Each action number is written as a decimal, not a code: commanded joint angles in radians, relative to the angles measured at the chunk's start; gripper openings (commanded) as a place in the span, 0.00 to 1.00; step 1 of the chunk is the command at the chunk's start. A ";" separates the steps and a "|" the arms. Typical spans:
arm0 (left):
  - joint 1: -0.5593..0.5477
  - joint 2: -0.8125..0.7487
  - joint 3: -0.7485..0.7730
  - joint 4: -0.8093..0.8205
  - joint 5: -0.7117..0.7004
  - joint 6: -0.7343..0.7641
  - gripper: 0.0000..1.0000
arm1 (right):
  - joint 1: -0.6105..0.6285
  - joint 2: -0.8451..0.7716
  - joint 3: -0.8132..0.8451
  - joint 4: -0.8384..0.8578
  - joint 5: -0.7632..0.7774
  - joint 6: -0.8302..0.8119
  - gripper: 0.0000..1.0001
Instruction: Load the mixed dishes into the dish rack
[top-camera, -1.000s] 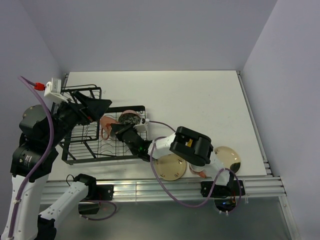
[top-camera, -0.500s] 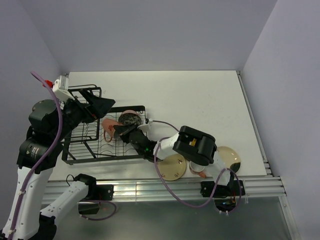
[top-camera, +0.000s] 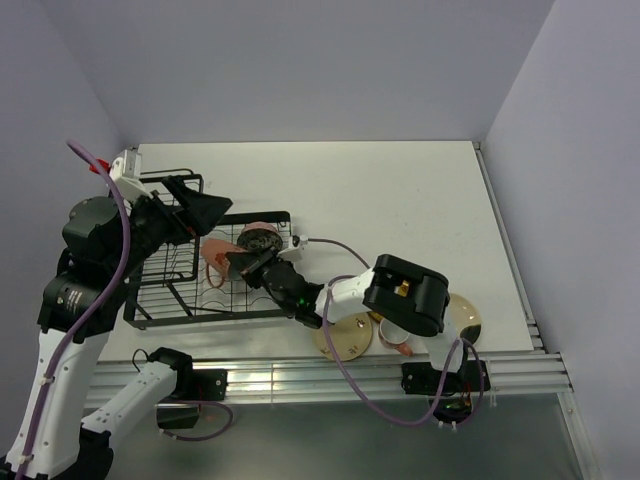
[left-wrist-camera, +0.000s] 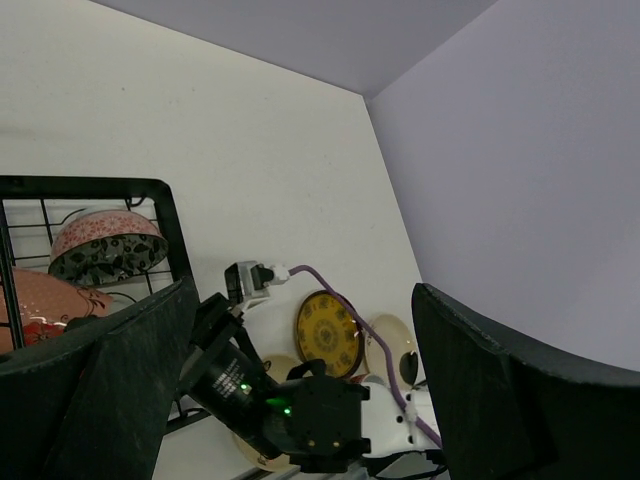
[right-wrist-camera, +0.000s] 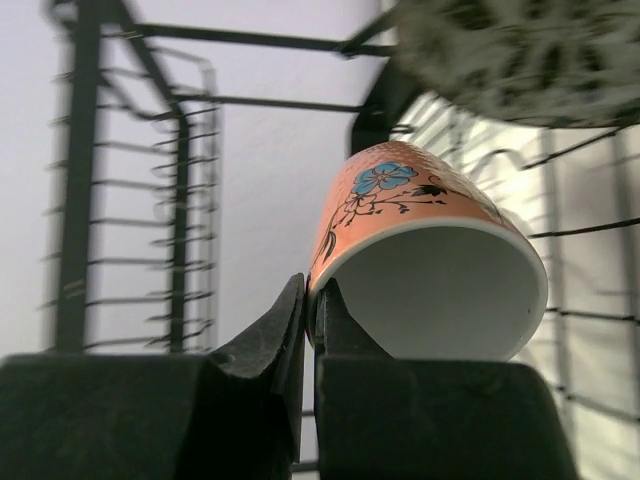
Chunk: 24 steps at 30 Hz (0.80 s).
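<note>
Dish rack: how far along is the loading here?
Done: the bowl sits in the dish rack. In hand: the right gripper pinches a mug by its rim inside the rack. Remaining: mustard plate, two cream plates and a second mug on the table.

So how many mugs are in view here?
2. One mug lies tilted at the dish rack, rim pinched by the right gripper. The other mug sits on the table near the right arm's base, partly hidden by that arm.
</note>
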<state>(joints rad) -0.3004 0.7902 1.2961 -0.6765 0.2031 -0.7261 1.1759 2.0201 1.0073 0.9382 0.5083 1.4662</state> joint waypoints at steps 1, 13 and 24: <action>0.003 0.007 0.023 0.028 -0.018 0.028 0.95 | 0.011 -0.124 -0.004 0.148 0.018 -0.035 0.00; 0.003 0.024 0.042 -0.003 0.027 0.086 0.95 | 0.027 -0.332 -0.154 0.125 0.022 -0.156 0.00; 0.003 0.044 -0.024 0.009 0.246 0.217 0.96 | -0.033 -0.885 -0.443 -0.131 -0.120 -0.316 0.00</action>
<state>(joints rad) -0.3004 0.8360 1.2930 -0.6983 0.3370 -0.5713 1.1793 1.2587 0.5854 0.7929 0.4721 1.2144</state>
